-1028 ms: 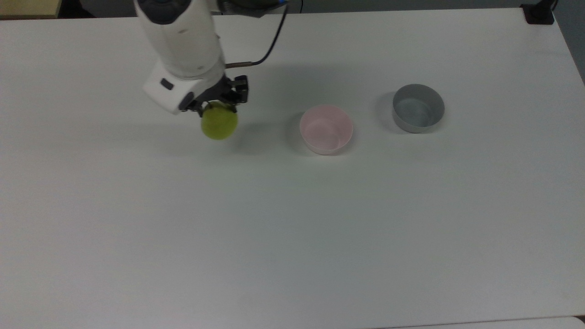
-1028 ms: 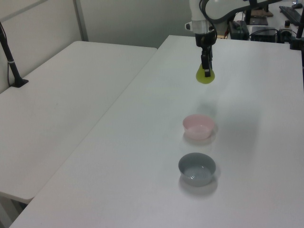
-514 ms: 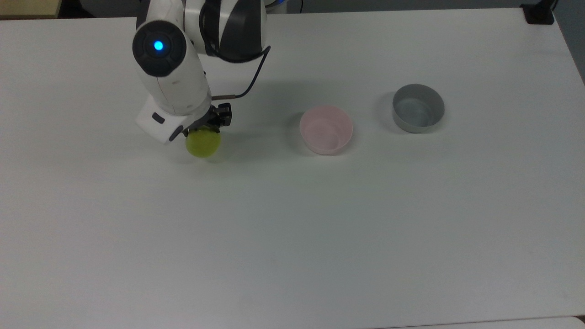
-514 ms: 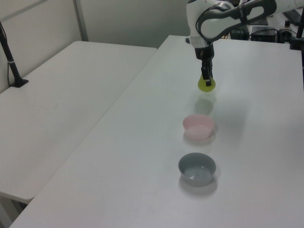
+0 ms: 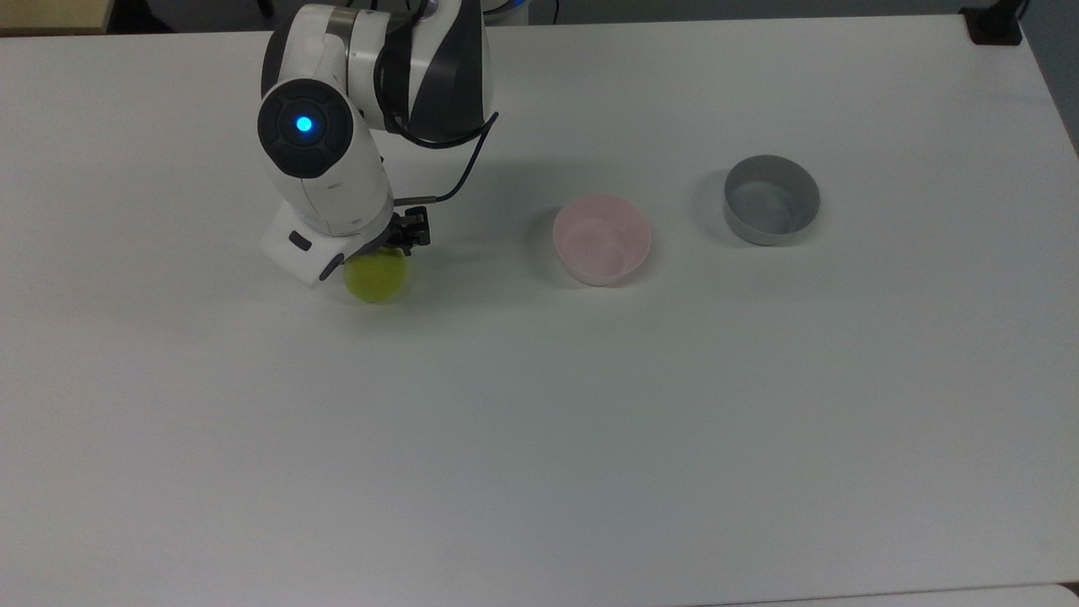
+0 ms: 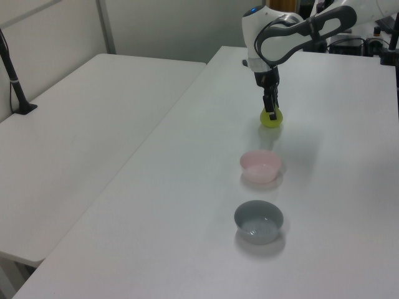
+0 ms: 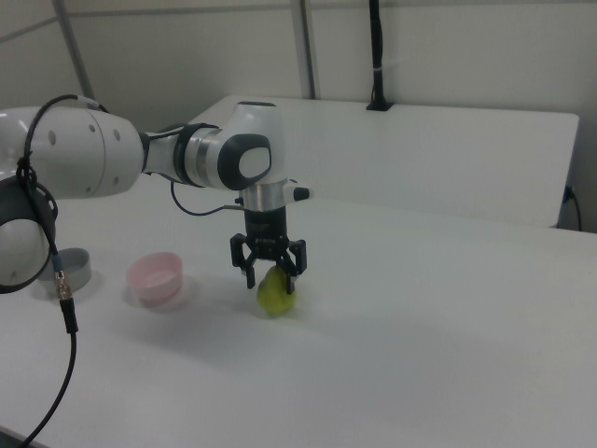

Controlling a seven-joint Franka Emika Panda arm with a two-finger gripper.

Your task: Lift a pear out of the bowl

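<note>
The yellow-green pear [image 5: 378,280] is low over the white table, touching it or nearly so, well to the top view's left of the pink bowl [image 5: 601,239]. My gripper [image 5: 383,253] points straight down and is opening around the pear's upper part. In the right view the dark fingers [image 7: 245,268] straddle the top of the pear [image 7: 276,296], with the gripper [image 7: 271,273] to the right view's right of the bowl [image 7: 156,277]. The left view has the pear [image 6: 272,120] and gripper [image 6: 270,112] beyond the bowl [image 6: 260,166]. The bowl holds nothing.
A gray bowl [image 5: 770,200] of similar size stands to the top view's right of the pink one and also holds nothing. A black cable [image 5: 459,173] loops from the arm near the gripper. A second white table [image 6: 93,118] adjoins on the left view's left.
The gripper has carried the pear down toward the table and slightly to the top view's left, away from the pink bowl. Both bowls stayed put.
</note>
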